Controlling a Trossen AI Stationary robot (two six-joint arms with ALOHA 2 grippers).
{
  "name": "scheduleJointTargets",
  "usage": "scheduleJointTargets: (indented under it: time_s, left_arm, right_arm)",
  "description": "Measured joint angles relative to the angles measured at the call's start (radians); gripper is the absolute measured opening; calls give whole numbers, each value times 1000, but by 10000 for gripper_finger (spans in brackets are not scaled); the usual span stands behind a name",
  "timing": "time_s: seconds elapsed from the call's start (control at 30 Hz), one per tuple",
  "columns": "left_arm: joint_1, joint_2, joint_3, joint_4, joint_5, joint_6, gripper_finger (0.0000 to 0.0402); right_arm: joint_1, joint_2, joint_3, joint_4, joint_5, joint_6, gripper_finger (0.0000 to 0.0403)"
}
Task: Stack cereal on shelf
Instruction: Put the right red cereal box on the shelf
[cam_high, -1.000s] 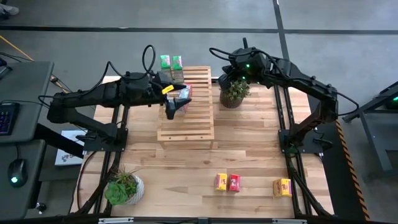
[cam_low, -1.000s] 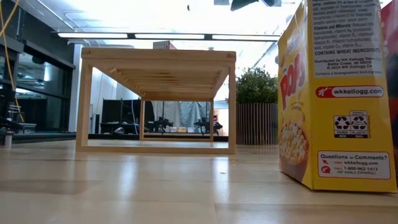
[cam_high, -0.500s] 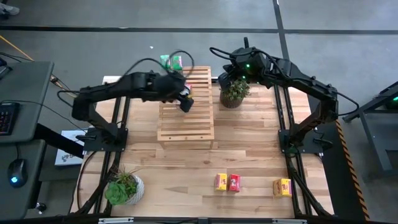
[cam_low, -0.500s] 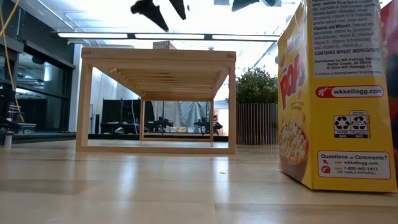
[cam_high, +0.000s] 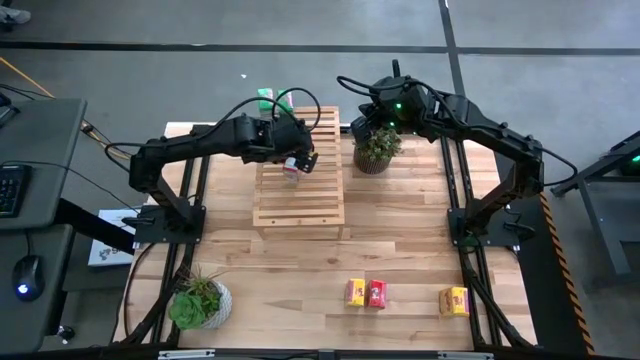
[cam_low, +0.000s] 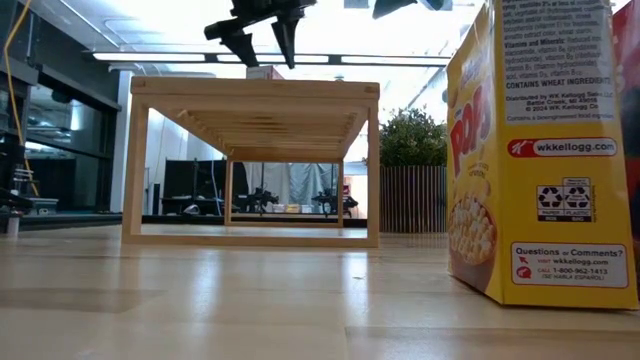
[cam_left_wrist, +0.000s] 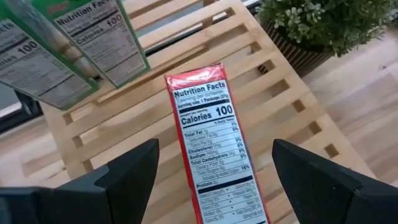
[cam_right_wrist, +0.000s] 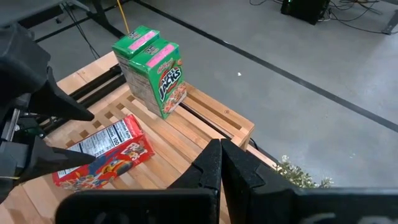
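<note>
- The wooden rack (cam_high: 300, 170) is seen standing on the table (cam_high: 400, 240) between the two arms, toward the far side.
- A red cereal box (cam_left_wrist: 216, 146) is seen lying flat on the rack's slats, nutrition panel up; in the high view it shows as a small red patch (cam_high: 291, 170) on the upper part of the rack.
- The left gripper (cam_high: 298, 163) is held above the rack, directly over the red box. Its fingers (cam_left_wrist: 127, 177) are spread wide on either side of the box without touching it, so nothing is gripped.
- In the low view the left gripper (cam_low: 262, 40) is seen hanging clear above the rack's top edge (cam_low: 255, 90).
- Two green cereal boxes (cam_right_wrist: 152, 68) (cam_high: 272, 98) are stood upright side by side, slightly apart, at the far end of the rack (cam_right_wrist: 205, 118); from above they show just beyond the left gripper.
- The right gripper (cam_right_wrist: 219, 163) is parked near the rack's far right corner, above a potted plant (cam_high: 377, 148). Its fingers are pressed together and nothing is held.
- On the near part of the table a yellow box (cam_high: 354, 292) and a red box (cam_high: 377, 293) are set close together, with a second yellow box (cam_high: 454, 301) apart to the right.
- A second potted plant (cam_high: 200, 300) is placed at the near left corner.
</note>
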Motion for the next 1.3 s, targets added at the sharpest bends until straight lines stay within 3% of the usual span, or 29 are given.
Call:
scheduleJointTargets:
  time_s: [0.47,0.87,1.0,1.3]
  left_arm:
    - [40,0,-109,74,129,-51,303]
    - [40,23,-151,92,116,-53,297]
    - [40,23,-150,93,95,-54,271]
    - [43,21,-150,93,92,-41,173]
  right_arm:
    - [0,0,0,0,0,0,0]
    - [0,0,0,0,0,0,0]
    - [0,0,0,0,0,0,0]
    - [0,0,0,0,0,2,0]
